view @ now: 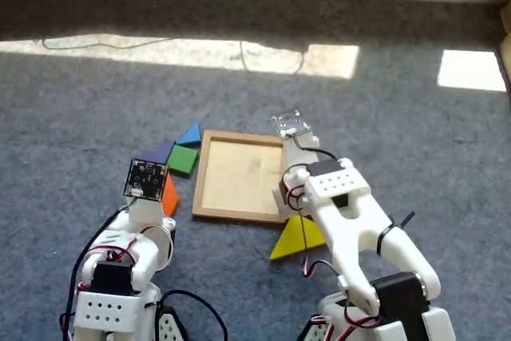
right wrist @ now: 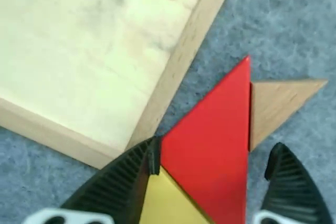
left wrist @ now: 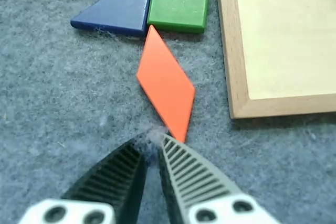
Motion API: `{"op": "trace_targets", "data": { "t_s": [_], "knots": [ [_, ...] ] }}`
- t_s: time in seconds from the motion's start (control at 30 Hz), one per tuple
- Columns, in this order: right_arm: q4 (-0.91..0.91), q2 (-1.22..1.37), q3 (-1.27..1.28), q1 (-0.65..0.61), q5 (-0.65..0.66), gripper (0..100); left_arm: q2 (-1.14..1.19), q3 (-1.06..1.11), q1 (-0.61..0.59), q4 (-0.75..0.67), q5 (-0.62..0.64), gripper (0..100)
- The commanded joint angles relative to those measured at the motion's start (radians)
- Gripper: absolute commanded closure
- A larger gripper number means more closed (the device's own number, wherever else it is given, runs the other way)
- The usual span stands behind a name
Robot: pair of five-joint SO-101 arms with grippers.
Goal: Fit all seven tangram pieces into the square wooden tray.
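Tray: square, pale bare wood, with a raised rim (view: 198,175) (left wrist: 231,51) (right wrist: 178,61) round a smooth flat floor; it lies at the centre of the high view.
Orange piece (left wrist: 165,85) (view: 169,193): flat, matte slanted four-sider on the carpet, left of the tray's lower left corner and apart from it.
Green square (left wrist: 178,1) (view: 182,160): thick block with rounded edges, just left of the tray's left rim.
Dark blue triangle (left wrist: 118,11) (view: 158,152): edge to edge with the green square, on its left.
Light blue triangle (view: 190,135): small, just above the green square, near the tray's upper left corner.
Yellow triangle (view: 297,237) (right wrist: 168,203): large, below the tray's lower right corner.
Red triangle (right wrist: 215,145): smooth and glossy, one side against the yellow triangle, just beside the tray's corner.
Tan triangle (right wrist: 273,103): bare wood grain, one edge against the red triangle.
Carpet (view: 399,133): grey-blue and fuzzy, with sunlit patches near the top of the high view.
Left arm (view: 132,261): white, lower left of the high view, bent forward over the orange piece.
Left gripper (left wrist: 152,148): ribbed fingers (left wrist: 184,174), one black and one grey, drawn almost together with nothing between them, their tips low on the carpet at the orange piece's near point.
Right arm (view: 351,213): white, rising from the lower right and folded over the tray's right rim.
Right gripper (right wrist: 215,161): black ribbed fingers (right wrist: 283,177) spread wide on either side of the red triangle; one touches its edge, the other stands apart.
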Motion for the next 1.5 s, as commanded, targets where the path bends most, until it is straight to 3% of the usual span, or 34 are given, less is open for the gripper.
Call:
{"op": "trace_targets", "data": {
  "t_s": [0.0,0.53,0.87,1.1,1.47],
  "knots": [
    [0.035,0.036,-0.045,0.015,0.009,68.1,-0.013,0.028,-0.012,0.005,-0.006,99],
    [0.117,0.047,-0.045,-0.067,0.014,68.3,-0.013,0.028,-0.012,0.005,-0.006,99],
    [0.113,0.045,-0.053,-0.058,0.015,87.7,-0.013,0.028,-0.012,0.005,-0.006,99],
    [0.173,0.033,-0.058,0.045,0.017,88.0,-0.013,0.028,-0.012,0.005,-0.006,99],
    [0.300,0.035,-0.199,0.053,-0.018,86.4,-0.013,0.028,-0.012,0.005,-0.006,99]
  ]
}}
